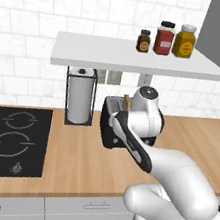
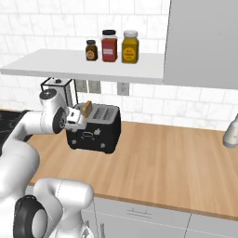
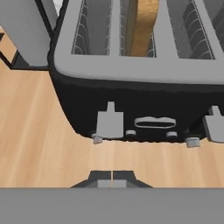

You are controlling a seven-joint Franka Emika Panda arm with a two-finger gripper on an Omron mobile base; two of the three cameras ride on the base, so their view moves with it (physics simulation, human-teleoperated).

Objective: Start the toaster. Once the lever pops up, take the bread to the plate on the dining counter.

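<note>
With its fingers closed on nothing, the gripper (image 3: 112,178) hangs just in front of the toaster (image 3: 144,94), whose left lever (image 3: 109,123) is straight ahead, so it should press that lever squarely down, the bread (image 3: 143,27) standing in the slot beyond.

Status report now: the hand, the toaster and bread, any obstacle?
Hand shut, empty, just in front of toaster. Bread standing in a slot. Left lever up, nothing between it and the hand.
</note>
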